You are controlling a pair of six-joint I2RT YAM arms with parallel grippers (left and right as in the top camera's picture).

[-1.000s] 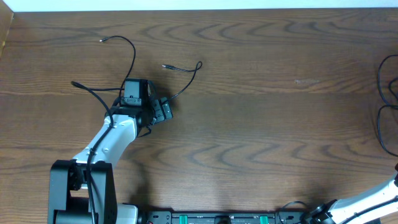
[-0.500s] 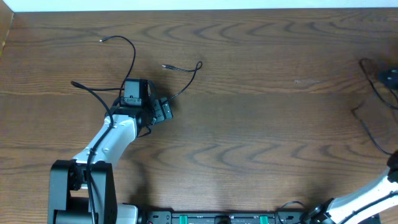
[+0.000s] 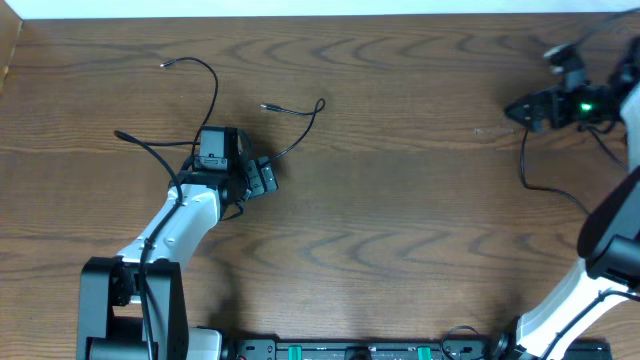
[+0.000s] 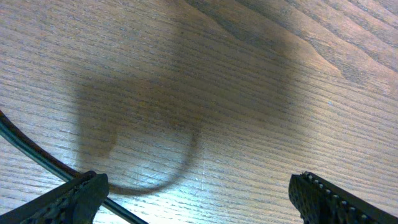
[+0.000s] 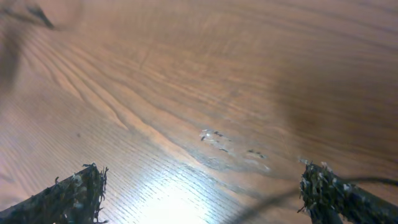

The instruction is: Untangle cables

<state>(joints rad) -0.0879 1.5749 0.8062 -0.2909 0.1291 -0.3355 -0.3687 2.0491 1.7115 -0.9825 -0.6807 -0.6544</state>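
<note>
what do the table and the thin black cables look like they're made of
Table: wood or wood-look laminate, brown grain lines, slight sheen under the glare. Cables: probably plastic-jacketed, thin, black, matte; their pale plug tips may be metal.

Cannot follow the cables (image 3: pixel 216 90) beneath the left arm (image 3: pixel 185 215) from overhead, nor sort out the crossing there; plug tips (image 3: pixel 266 106) too small for any detail. Loses the right arm (image 3: pixel 612 230) past the right edge, with the right gripper (image 3: pixel 522 110) too dark and small for separating its fingers. In the left wrist view, shows only fingertips (image 4: pixel 74 193) above the bottom edge, a dark cord (image 4: pixel 31 146) cut by the left edge, and a blurred curve (image 4: pixel 186 165) beside it, shadow or strand, cannot tell. In the right wrist view, likewise only fingertips (image 5: pixel 68 193), plus a blurred thin line (image 5: pixel 261 202) low down and a dark smear (image 5: pixel 37 17) at top left
</note>
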